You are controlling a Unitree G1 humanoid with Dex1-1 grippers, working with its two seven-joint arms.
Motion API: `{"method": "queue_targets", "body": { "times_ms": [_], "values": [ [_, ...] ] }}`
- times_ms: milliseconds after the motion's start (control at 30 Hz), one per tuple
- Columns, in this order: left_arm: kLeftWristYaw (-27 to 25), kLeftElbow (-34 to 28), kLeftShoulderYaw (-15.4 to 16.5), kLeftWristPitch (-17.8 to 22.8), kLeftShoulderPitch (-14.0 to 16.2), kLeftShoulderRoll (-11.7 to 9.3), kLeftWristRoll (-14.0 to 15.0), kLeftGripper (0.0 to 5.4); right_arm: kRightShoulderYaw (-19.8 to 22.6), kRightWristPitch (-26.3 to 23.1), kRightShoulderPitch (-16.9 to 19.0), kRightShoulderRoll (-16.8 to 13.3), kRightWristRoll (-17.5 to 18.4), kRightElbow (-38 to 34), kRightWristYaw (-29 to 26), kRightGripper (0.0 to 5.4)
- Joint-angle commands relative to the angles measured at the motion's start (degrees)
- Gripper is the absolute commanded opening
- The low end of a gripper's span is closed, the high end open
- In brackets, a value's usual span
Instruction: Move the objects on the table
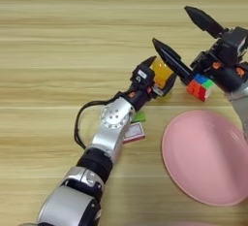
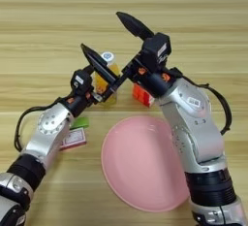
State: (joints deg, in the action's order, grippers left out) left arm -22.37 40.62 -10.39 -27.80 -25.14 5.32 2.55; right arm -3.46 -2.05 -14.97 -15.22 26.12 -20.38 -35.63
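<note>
Left gripper (image 1: 156, 85) is opening around the orange-juice bottle (image 2: 107, 77) at frame centre. Right gripper (image 2: 110, 40) is spread wide above the puzzle cube (image 1: 200, 87). Lower right, the pink plate (image 1: 208, 157) is seen on the table (image 1: 48, 50).

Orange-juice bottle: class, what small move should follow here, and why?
Probably back the left gripper away from the bottle slightly. The left gripper appears to be letting go of it, while the right gripper, fingers spread wide, hangs over it beside the puzzle cube, so back away carefully.
</note>
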Motion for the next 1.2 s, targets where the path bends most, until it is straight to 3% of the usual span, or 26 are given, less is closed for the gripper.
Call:
{"method": "queue_targets", "body": {
  "times_ms": [33,400,600,667,800,900,1100,1200],
  "values": [
    [-0.1,0.8,0.2,0.1,-0.3,0.0,-0.8,4.35,0.5,0.0,-0.4,-0.3,0.2,0.2,-0.5,5.4],
    [0.1,-2.1,0.5,-0.6,0.7,-0.6,-0.7,5.31,0.4,0.1,-0.5,-0.2,0.1,0.1,-0.4,5.4],
    [-1.2,-17.2,1.1,1.4,7.2,-3.2,1.8,5.36,0.1,-0.1,-0.5,0.1,-0.1,-0.2,0.0,5.4],
    [-1.6,-24.1,1.9,2.8,9.4,-4.5,3.5,5.36,0.0,0.0,-0.6,0.2,-0.2,0.1,0.0,5.4],
    [-1.0,-31.4,5.1,5.7,11.7,-7.8,5.5,5.36,-0.1,0.1,-0.9,0.3,-0.4,0.6,-0.1,5.4],
    [-1.1,-34.6,6.8,7.6,14.4,-10.2,6.0,5.36,0.0,0.2,-1.0,0.3,-0.4,0.7,0.0,5.4],
    [0.0,-37.2,9.7,9.0,20.1,-12.9,6.2,5.29,-0.1,0.2,-0.9,-0.1,-0.7,1.3,-0.5,5.4],
    [0.8,-36.0,10.3,8.3,22.1,-13.6,4.7,5.29,-1.8,0.0,1.0,-2.6,-1.9,1.8,-3.7,5.4]
  ]
}}
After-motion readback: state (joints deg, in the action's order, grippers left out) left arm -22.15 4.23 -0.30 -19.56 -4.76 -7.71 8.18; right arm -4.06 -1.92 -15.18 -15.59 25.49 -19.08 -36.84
